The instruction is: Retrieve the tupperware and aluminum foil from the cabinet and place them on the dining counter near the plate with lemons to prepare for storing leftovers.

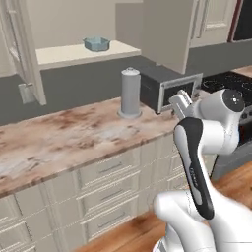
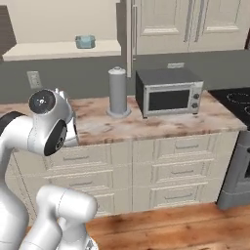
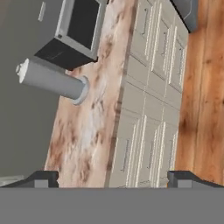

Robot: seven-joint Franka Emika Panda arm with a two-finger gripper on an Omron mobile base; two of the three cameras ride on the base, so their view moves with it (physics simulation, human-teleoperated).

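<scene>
The pale blue-grey tupperware (image 1: 96,44) (image 2: 85,41) sits on the cream shelf of the open cabinet (image 1: 83,53) (image 2: 58,49), whose doors stand swung aside. My gripper (image 1: 181,103) (image 3: 113,177) hangs well below that shelf, above the front edge of the marbled worktop and in front of the microwave. Its fingertips (image 3: 43,178) stand far apart at the bottom of the hand view with nothing between them, so it is open. The aluminum foil, the dining counter, the plate and the lemons are out of view.
A tall grey cylinder (image 1: 130,92) (image 2: 117,91) (image 3: 54,81) stands on the narrower worktop with cream drawers (image 1: 64,133) (image 2: 161,127). Beside it is a grey microwave (image 1: 167,86) (image 2: 168,93) (image 3: 76,33). A black stove (image 2: 239,97) sits at the right. Wooden floor lies below.
</scene>
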